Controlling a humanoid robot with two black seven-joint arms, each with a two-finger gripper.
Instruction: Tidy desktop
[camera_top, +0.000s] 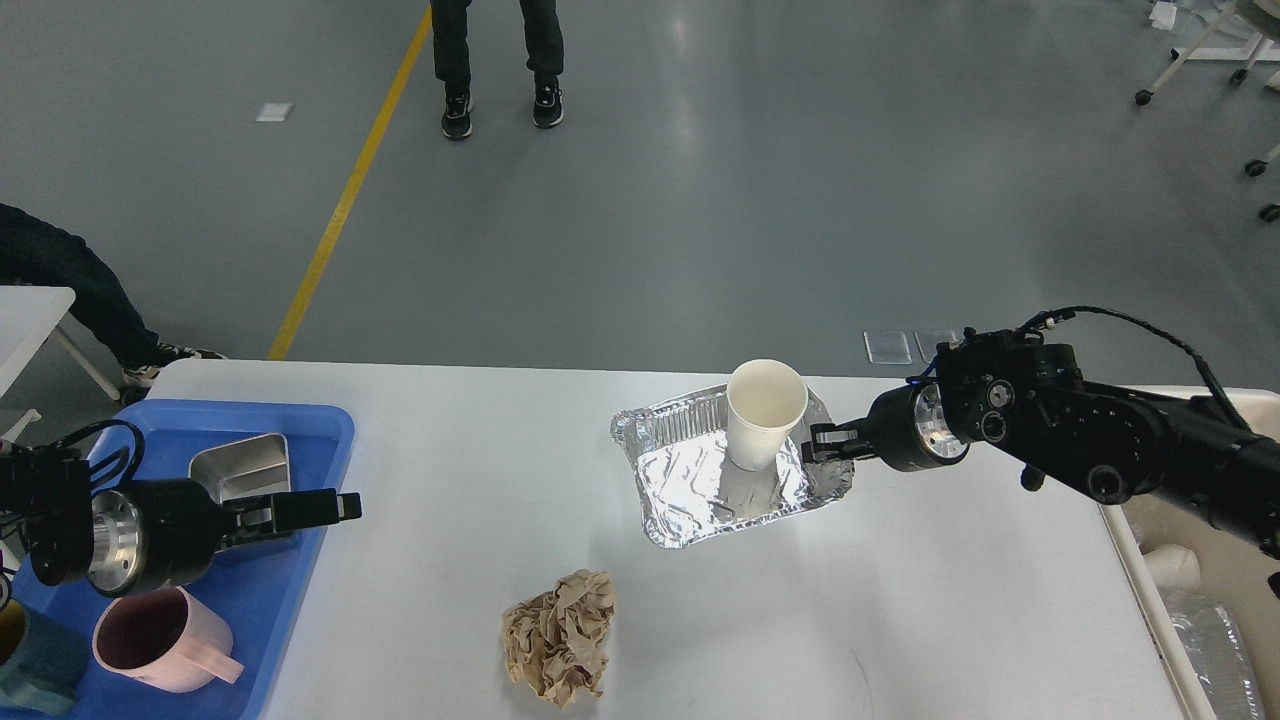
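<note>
Nearest, a crumpled brown paper ball (560, 637) lies on the white worktop (450, 560), which fills the lower view. At its left, a pink mug (160, 640) sits in the blue tray (290, 590); above the tray's edge hovers the left pincer (335, 507), whose spread I cannot tell. Farther back, the right pincer (815, 443) pinches the rim of the foil tray (690, 495), which holds an upright white paper cup (763, 412).

The white desktop (450, 600) carries a blue tray and crumpled brown paper (560, 636); the foil tray is held above it.
</note>
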